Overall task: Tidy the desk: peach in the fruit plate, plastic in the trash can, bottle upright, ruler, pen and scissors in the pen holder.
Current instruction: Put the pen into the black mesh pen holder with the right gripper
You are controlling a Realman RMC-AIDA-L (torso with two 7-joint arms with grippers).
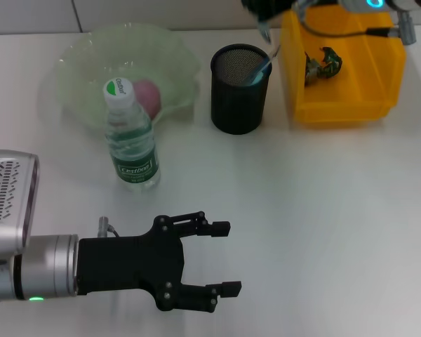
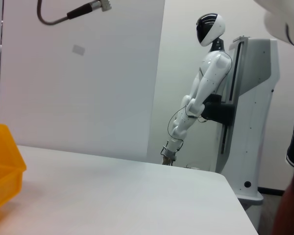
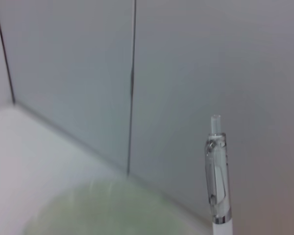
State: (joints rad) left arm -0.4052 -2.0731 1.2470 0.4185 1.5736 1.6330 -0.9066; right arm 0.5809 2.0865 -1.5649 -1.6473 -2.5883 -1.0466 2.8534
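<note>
The peach lies in the green fruit plate at the far left. In front of the plate, the bottle stands upright. Crumpled plastic sits in the yellow trash can at the far right. A pale pen leans in the black mesh pen holder, and a clear-topped pen is held in my right gripper. My right gripper hangs just above the holder, mostly cut off. My left gripper is open over the near table, holding nothing. Ruler and scissors are out of view.
The left wrist view shows a corner of the yellow trash can, the white tabletop's far edge, and a white humanoid robot on a stand beyond it. A wall stands behind the table.
</note>
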